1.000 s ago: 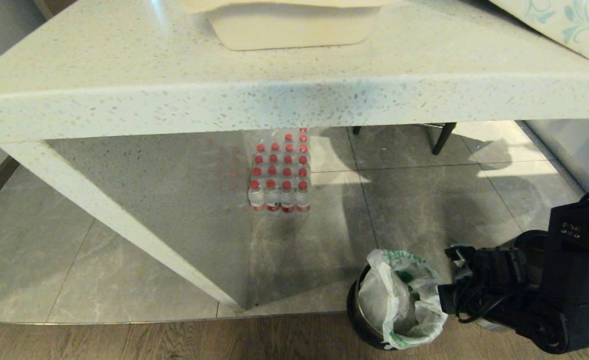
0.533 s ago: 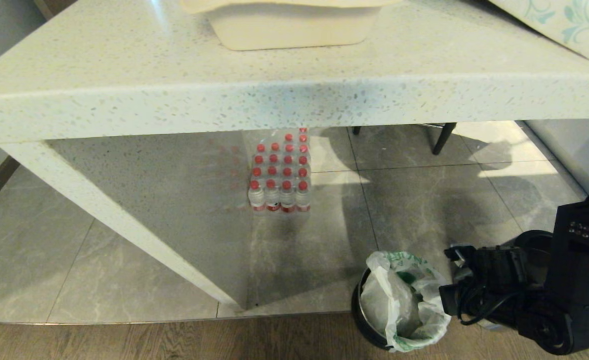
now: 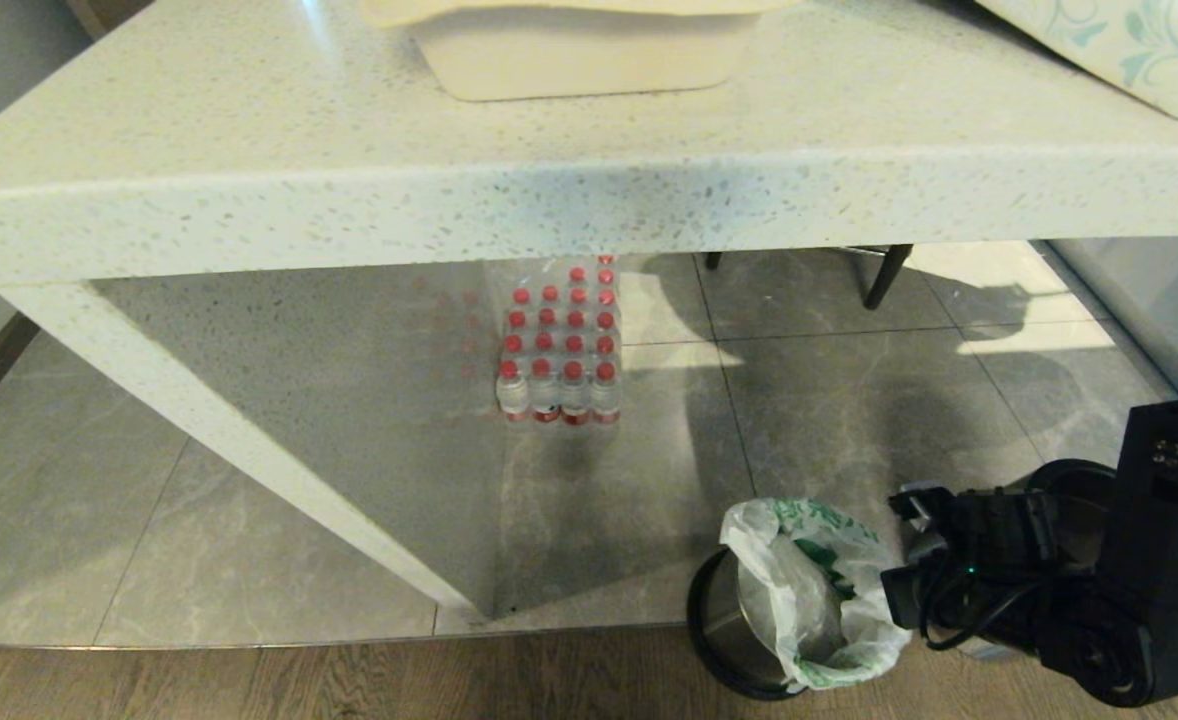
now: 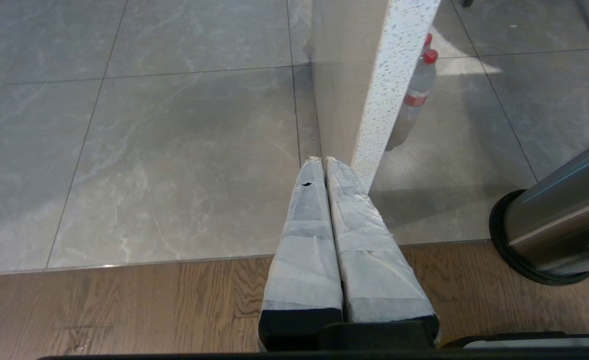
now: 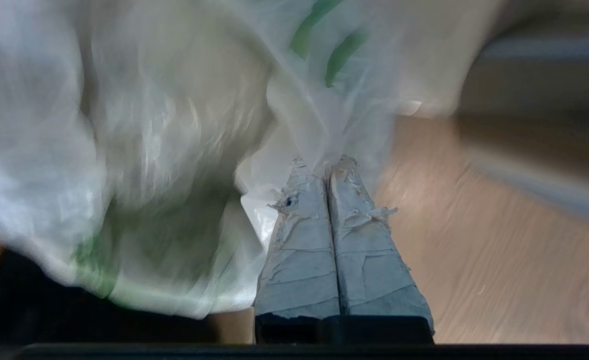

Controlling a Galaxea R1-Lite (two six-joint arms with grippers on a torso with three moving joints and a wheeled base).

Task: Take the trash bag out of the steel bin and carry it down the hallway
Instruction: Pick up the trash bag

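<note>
Trash bag (image 3: 809, 590), thin white plastic with green print, sits in the steel bin (image 3: 719, 635) at the lower right of the head view, its rim pulled up and toward the right gripper (image 5: 327, 162). That gripper's taped fingers are pressed together on a pinch of the bag's edge, probably so that the film can be drawn out of the bin. The bin leans, likely dragged by that pull. Only the right wrist view shows the pinch; the head view hides it behind the black arm. The left gripper (image 4: 323, 161), fingers together and empty, hangs over the floor (image 4: 174, 150) by the table leg (image 4: 374, 90), showing the bin's shiny side.
</note>
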